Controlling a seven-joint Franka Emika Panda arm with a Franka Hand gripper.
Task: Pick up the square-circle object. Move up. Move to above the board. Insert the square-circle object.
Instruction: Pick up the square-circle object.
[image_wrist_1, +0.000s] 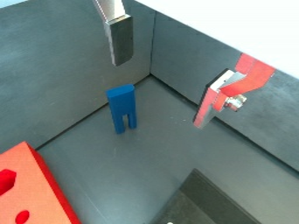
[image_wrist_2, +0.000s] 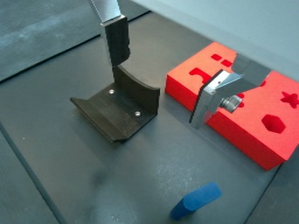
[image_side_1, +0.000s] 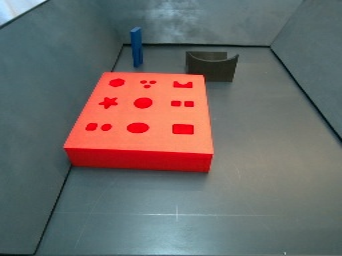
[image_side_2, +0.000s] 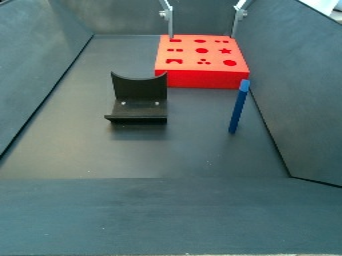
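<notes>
Your jaws stood wide apart and empty, the gripper (image_wrist_1: 176, 74) high above the bench. The square-circle object (image_side_2: 239, 107) stood upright beside the board (image_side_2: 201, 60), so you needed to descend squarely astride it.

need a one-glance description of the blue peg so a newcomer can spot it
Start at the big red board with shaped holes. Off its side, near the bin wall, the blue peg stands upright on the dark floor, apart from everything. It is the only blue, slim thing; the dark U-shaped block is squat and grey. The claw hangs high, beyond the board.
</notes>
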